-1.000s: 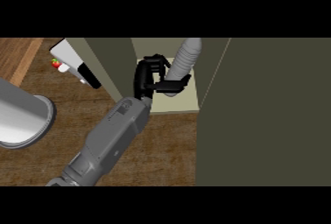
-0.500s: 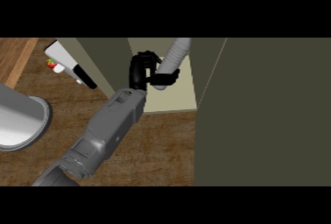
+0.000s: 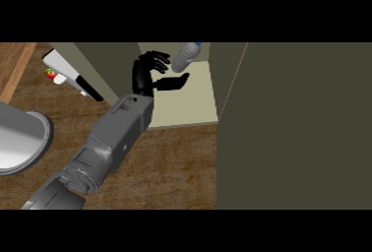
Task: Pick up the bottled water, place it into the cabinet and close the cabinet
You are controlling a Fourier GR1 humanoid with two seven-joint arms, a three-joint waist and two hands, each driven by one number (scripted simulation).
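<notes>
In the head view I see the bottled water (image 3: 188,55) as a pale, bluish-grey, rounded cylinder leaning at a tilt inside the cabinet (image 3: 193,101), near the top of the picture; its upper end is cut off there, so I cannot make out a cap or label. My left hand (image 3: 150,74) sits just left of the bottle with fingers spread and thumb out, holding nothing; whether a fingertip touches the bottle I cannot tell. The grey, boxy forearm (image 3: 109,142) runs down to the lower left. The cabinet floor is smooth cream, its door (image 3: 298,128) a flat dark olive panel filling the right side. The counter (image 3: 174,167) shows brown wood grain. A rounded grey metallic object (image 3: 18,140) is cut off at the left edge.
</notes>
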